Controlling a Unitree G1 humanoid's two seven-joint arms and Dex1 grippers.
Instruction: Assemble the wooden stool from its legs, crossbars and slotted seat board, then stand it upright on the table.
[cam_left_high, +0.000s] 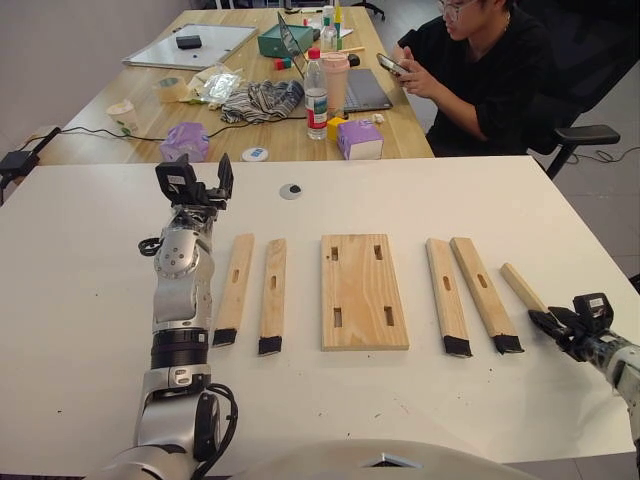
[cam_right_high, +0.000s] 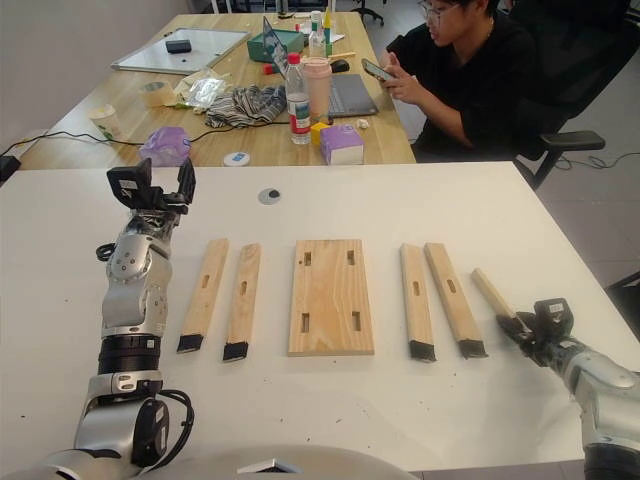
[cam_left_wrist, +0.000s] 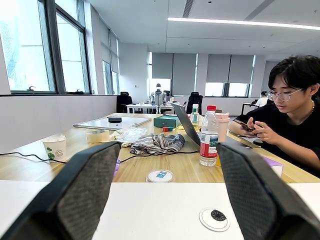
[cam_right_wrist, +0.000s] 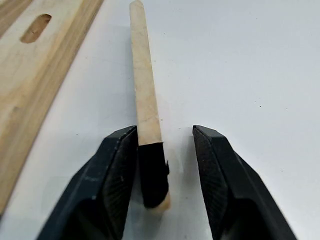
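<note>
At the near right corner of the table (cam_left_high: 80, 300) your right gripper (cam_right_wrist: 164, 137) straddles the black-tipped end of the crossbar (cam_right_wrist: 145, 90), jaws apart (no clamp yet), your left gripper (cam_left_high: 200, 180) hovers toward the left edge with jaws spread, and the legs (cam_left_high: 233, 288) and seat board (cam_left_high: 363, 290) lie unjoined mid-table.

No legible text anywhere.
- Red label on water bottle (cam_left_wrist: 208, 144): print too small to read.
- Blue sticker on round white disc (cam_left_wrist: 160, 175) lying on wooden desk (cam_left_wrist: 135, 172): lettering unreadable.
- Green mark on paper cup (cam_left_wrist: 54, 148): shape only, no readable characters.
- Label band on purple box (cam_left_high: 359, 140): too blurred to read.
</note>
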